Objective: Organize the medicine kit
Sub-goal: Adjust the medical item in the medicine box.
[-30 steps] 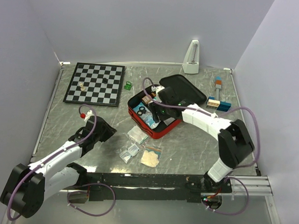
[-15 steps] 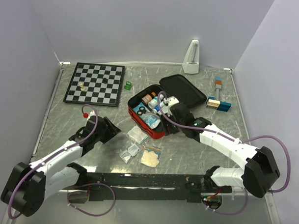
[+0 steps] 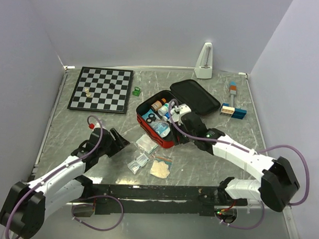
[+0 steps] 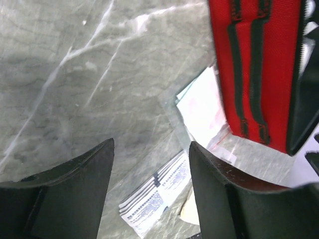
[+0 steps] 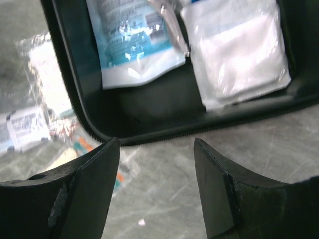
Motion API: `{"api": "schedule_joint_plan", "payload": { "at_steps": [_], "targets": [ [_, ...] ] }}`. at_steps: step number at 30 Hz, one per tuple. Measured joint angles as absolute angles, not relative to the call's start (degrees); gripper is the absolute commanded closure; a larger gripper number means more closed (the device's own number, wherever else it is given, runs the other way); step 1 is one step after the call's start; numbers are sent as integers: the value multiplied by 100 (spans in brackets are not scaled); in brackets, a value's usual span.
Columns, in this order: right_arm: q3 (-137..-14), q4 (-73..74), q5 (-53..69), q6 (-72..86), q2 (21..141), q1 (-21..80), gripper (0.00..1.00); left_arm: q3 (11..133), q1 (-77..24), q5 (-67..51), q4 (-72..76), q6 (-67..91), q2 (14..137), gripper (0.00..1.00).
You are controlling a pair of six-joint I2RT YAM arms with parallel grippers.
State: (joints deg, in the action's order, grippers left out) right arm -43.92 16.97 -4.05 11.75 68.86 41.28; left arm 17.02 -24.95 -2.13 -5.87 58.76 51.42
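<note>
The red medicine kit (image 3: 168, 141) lies open mid-table, its black-lined lid (image 3: 194, 97) folded back to the far right. Inside are small bottles (image 3: 160, 105), a blue-white packet (image 5: 134, 40) and a white gauze pad (image 5: 239, 50). Loose packets lie in front of it: a clear bag (image 3: 147, 143), stacked white sachets (image 3: 138, 162) and a tan pad (image 3: 160, 168). My left gripper (image 3: 119, 140) is open and empty, low over the table left of the sachets (image 4: 154, 199) and the bag (image 4: 202, 107). My right gripper (image 3: 184, 128) is open and empty at the kit's near right rim (image 5: 199, 130).
A black-and-white chessboard (image 3: 101, 89) with a few pieces lies at the far left, a small green object (image 3: 136, 90) beside it. A white metronome (image 3: 204, 62) stands at the back. Blue and orange blocks (image 3: 233, 110) lie at the far right.
My right arm has swung round and pulled its gripper back from over the kit's middle to its near right rim. My left gripper has edged slightly toward the loose packets.
</note>
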Motion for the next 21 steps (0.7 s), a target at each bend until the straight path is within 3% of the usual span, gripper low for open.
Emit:
{"api": "schedule_joint_plan", "payload": {
  "at_steps": [10,21],
  "targets": [
    [-5402,1599,-427,1225,8390,4224,33,1702,-2495,-163,-860,5920,4934,34],
    [-6622,1890,-434,1243,9498,4993,33,1702,-2495,-110,-956,5918,4792,34]
  ]
}}
